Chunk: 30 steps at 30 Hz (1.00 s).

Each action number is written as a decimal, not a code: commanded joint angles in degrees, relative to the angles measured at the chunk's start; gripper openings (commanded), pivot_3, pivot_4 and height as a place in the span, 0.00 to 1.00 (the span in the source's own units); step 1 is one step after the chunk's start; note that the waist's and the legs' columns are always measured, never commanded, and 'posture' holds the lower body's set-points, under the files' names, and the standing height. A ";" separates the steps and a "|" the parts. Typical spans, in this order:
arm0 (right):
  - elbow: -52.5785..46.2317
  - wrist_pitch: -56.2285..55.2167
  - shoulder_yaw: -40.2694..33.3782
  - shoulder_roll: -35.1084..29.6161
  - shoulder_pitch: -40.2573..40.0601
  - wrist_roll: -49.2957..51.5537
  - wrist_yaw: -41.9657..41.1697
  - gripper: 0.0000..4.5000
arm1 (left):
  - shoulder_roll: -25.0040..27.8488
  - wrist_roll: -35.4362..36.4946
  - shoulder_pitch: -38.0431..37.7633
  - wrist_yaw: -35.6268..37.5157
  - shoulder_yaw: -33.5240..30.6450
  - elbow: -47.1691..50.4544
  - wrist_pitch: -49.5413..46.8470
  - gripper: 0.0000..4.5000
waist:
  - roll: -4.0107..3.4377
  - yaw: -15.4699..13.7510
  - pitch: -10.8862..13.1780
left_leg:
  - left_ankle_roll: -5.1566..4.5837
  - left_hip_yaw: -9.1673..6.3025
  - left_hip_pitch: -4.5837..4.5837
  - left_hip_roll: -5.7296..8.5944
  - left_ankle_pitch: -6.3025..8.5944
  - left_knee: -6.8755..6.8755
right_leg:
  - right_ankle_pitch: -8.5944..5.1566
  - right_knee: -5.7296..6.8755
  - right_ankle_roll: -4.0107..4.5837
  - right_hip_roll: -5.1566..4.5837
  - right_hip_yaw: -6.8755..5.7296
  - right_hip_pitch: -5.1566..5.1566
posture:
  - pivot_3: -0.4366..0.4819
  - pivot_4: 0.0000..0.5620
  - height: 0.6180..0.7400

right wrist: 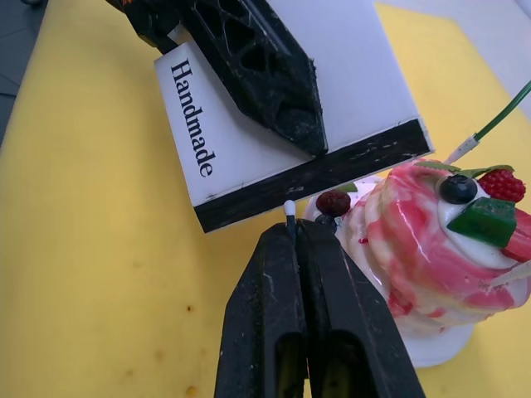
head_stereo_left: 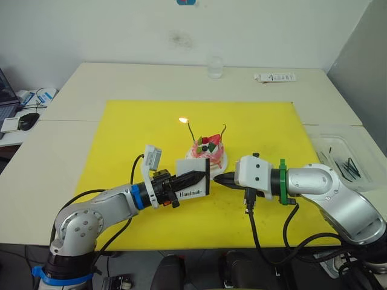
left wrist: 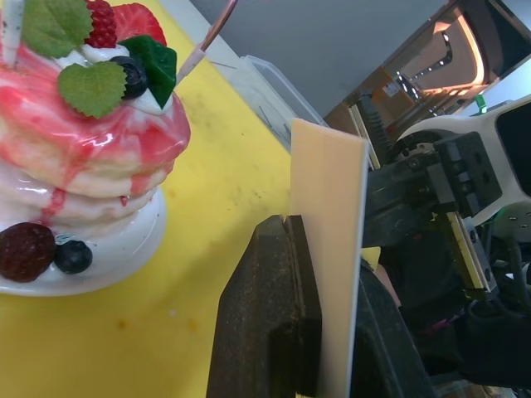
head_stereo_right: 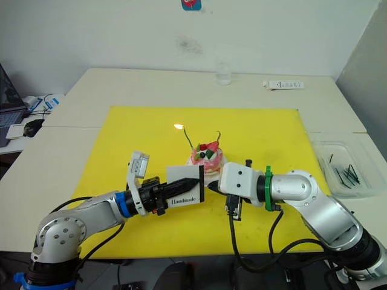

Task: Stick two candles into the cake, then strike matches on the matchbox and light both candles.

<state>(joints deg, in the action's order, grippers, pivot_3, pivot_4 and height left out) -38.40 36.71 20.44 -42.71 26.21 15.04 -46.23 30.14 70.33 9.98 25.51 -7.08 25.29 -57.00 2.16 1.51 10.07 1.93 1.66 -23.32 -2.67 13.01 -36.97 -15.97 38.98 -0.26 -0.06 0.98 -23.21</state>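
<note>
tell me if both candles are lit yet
No, only one. The candle on the robot's left carries a small flame at its tip; the candle on the right in the cake shows a dark tip, no flame.

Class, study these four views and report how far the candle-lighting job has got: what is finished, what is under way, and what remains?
Done: both candles stand in the cake, and the left candle burns with a flame. In hand: the left gripper holds the matchbox upright, while the right gripper pinches a match with its white tip at the black strip. Left: strike it and light the right candle, which shows no flame.
</note>
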 commanded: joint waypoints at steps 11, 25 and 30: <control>0.06 0.21 -0.52 1.93 1.83 -1.53 -0.55 0.01 | -0.82 -2.64 0.87 -0.13 0.27 2.02 2.09 0.00 | 0.00 0.00 0.00 | 0.00 0.01 0.00 0.00 0.00 0.00 | 0.00 0.00 0.00 0.00 0.00 0.00 | 0.48 0.27 1.00; 3.95 -1.26 1.38 4.86 3.44 -5.70 -0.90 0.01 | -0.52 -1.88 2.03 -0.76 -0.03 1.82 1.38 0.00 | 0.00 0.01 0.00 | 0.00 0.00 0.00 0.00 0.00 0.00 | 0.00 0.00 0.01 0.00 0.00 0.00 | 0.48 0.27 1.00; 4.91 -1.84 1.82 5.57 3.63 -6.81 -0.93 0.01 | -0.59 -0.20 2.04 -1.28 -0.30 2.49 0.78 0.00 | 0.00 0.01 0.00 | 0.00 0.00 0.00 0.00 0.00 0.00 | 0.00 0.00 0.00 0.00 0.00 0.00 | 0.48 0.27 1.00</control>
<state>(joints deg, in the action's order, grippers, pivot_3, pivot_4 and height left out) -33.36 35.68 22.11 -37.50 28.72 9.11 -47.35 29.62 67.53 11.09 23.99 -6.94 25.28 -56.03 2.16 1.52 10.07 1.93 1.66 -23.32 -2.67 13.01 -36.97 -15.96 38.98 -0.25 -0.06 0.98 -23.22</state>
